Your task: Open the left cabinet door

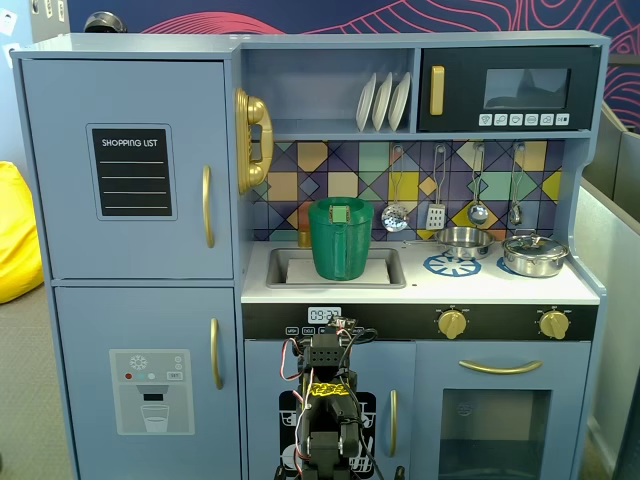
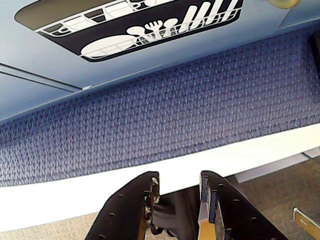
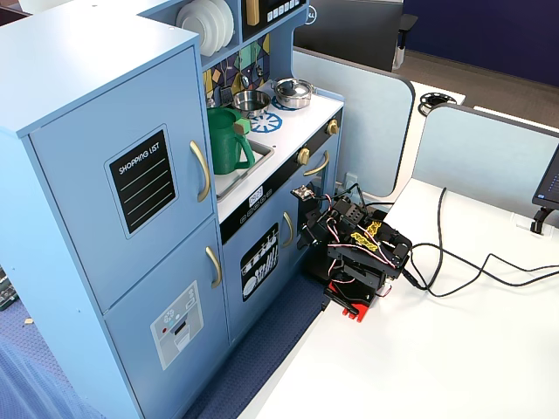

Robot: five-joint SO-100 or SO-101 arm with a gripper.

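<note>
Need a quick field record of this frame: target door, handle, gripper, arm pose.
target: left cabinet door, shut
handle: gold bar handle, vertical, on the door's right edge in a fixed view
gripper: gripper, open, empty, over the table edge
arm: folded low in front of the dishwasher door, well below the handle
contact: none yet

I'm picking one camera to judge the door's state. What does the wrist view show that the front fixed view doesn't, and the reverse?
Only the wrist view: the claw, its fingers apart with nothing between them, low over blue carpet.
Only the front fixed view: the left cabinet door, shut, its gold handle, and the green pitcher.
Both: the dishwasher door graphic, partly hidden behind the arm in the fixed view.
</note>
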